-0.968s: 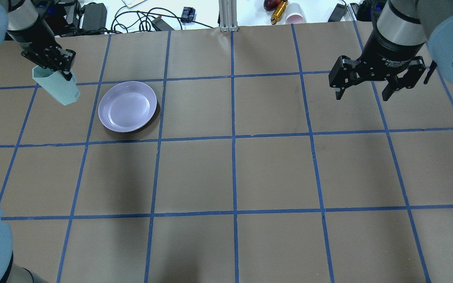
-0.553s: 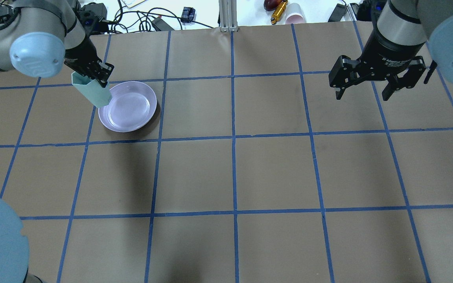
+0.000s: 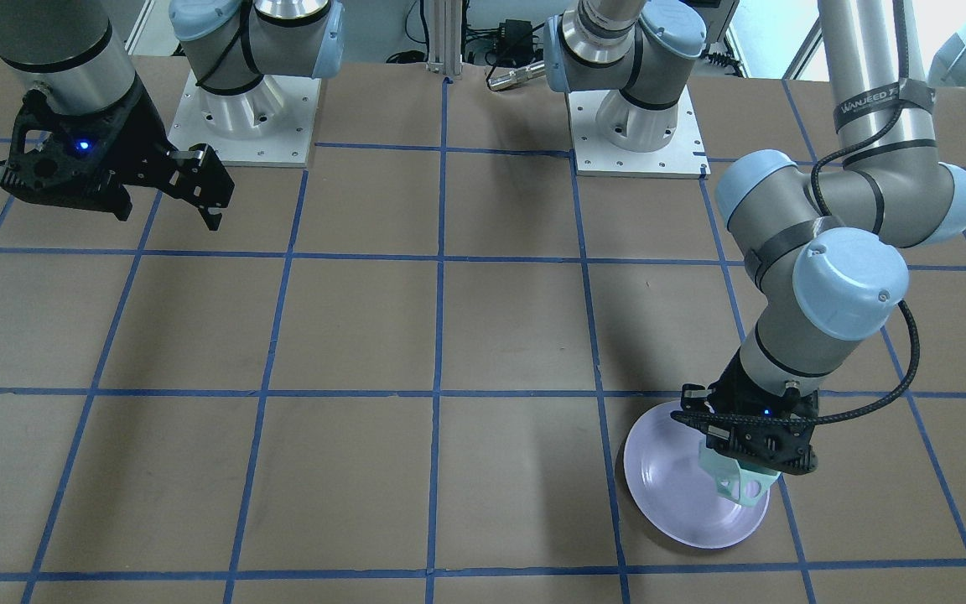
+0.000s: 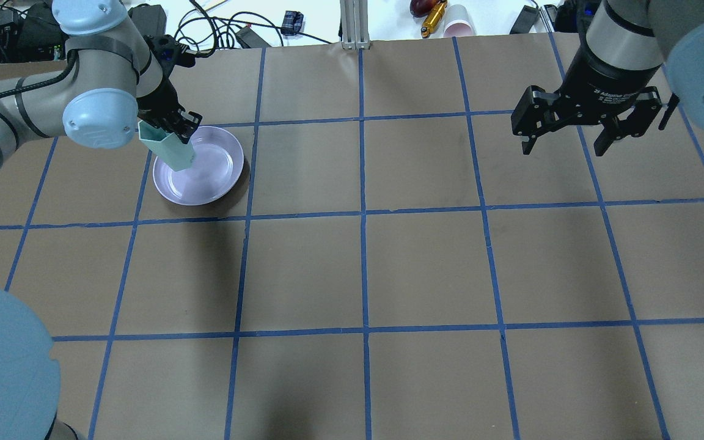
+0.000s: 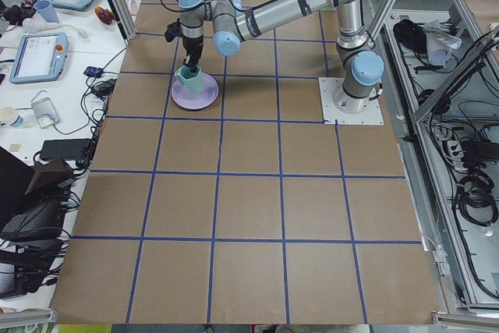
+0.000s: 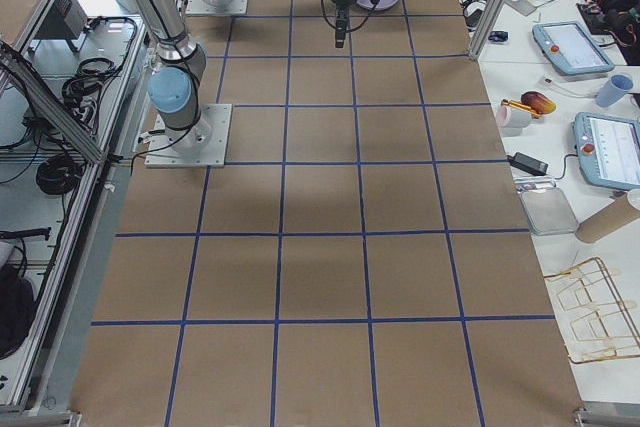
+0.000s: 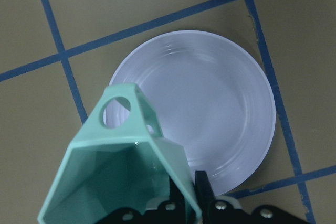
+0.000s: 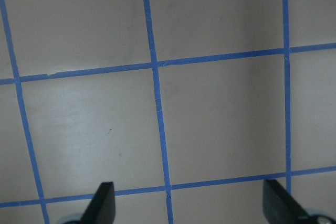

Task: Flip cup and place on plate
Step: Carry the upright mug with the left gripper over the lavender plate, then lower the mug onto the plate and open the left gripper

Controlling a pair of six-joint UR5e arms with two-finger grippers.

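Note:
The mint-green cup hangs mouth-up in my left gripper, which is shut on its rim wall. The cup is over the left part of the lavender plate. In the left wrist view the cup shows its teal inside and its handle points away, with the plate below it. In the front view the gripper covers the cup's top above the plate. I cannot tell whether the cup's base touches the plate. My right gripper is open and empty, high over the far right.
The brown table has a blue tape grid. Beyond its far edge lie cables, a metal post, a pink cup and an orange item. The robot bases stand on the near side.
My left gripper has carried the cup rightwards from the table left of the plate to over the plate's left part. The right arm has not moved.

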